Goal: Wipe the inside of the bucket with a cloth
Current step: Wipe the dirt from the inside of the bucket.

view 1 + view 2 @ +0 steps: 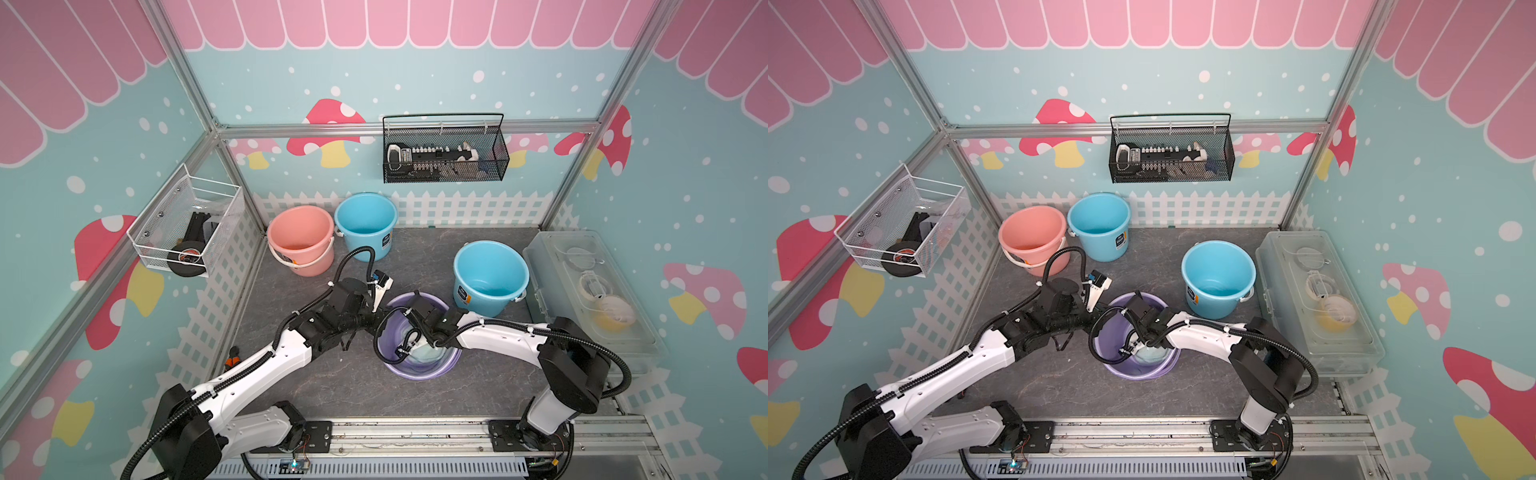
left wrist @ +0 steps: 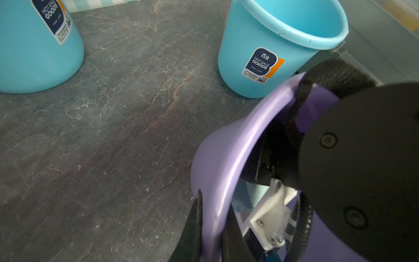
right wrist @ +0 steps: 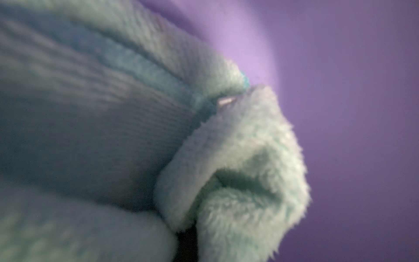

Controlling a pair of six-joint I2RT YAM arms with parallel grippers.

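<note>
While the right arm [image 1: 494,332] overhangs the bucket [image 1: 419,376], 1 blue bucket [image 1: 494,300] stands near.

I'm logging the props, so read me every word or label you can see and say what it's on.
"HOT-SALE GOODS": label on the blue bucket by the clear box.
"HOT-SALE GOODS": label on the blue bucket by the pink bucket.
Characters above, fine print, barcodes, and the pink bucket's sticker: too small or blurred to read.

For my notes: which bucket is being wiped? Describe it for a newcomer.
On the grey table, nearest the arms' rail, stands the bucket holding the cloth. It alone is purple, unlike the two blue buckets and the pink bucket.
</note>
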